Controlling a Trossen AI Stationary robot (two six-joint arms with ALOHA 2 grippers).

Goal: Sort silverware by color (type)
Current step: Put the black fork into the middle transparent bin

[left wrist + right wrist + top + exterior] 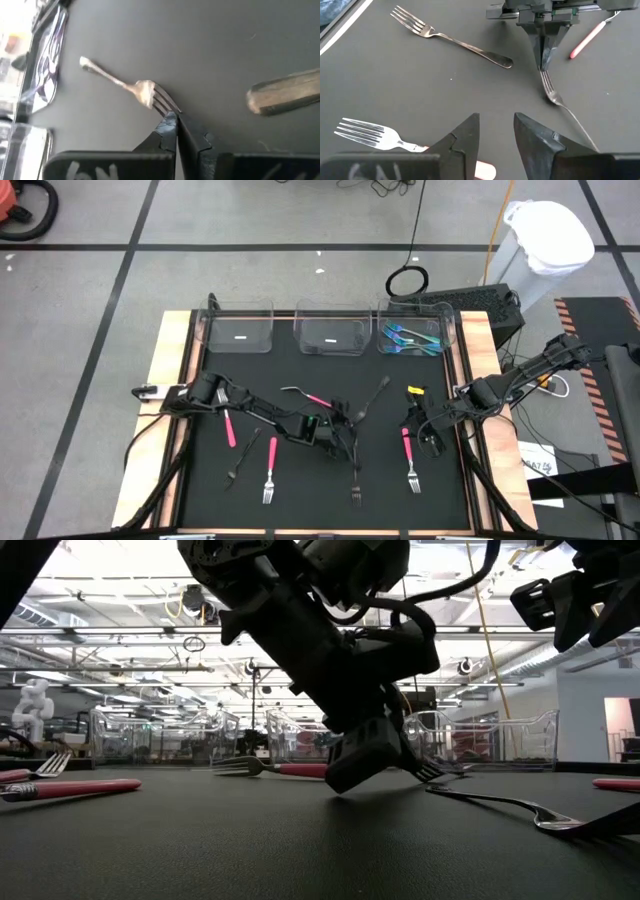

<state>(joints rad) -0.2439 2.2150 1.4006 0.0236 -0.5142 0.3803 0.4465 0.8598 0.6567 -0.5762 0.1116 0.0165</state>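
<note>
Two dark arms reach over the black table (pixel 300 510) in the high view. Just past the left gripper (pixel 340 432) lies a metal fork (pixel 372 398), and far beyond it three clear bins (pixel 329 330) wait; one holds blue forks (pixel 412 338).

Low down, that gripper (pixel 362 762) touches the table, with a pink fork (pixel 270 768) behind it.

From the left wrist, the fingers (pixel 168 131) are pinched shut on the fork's tines (pixel 162 104), probably to lift it.

From the right wrist, the right gripper (pixel 496 137) hangs part open, holding nothing. I see no words I can read.
</note>
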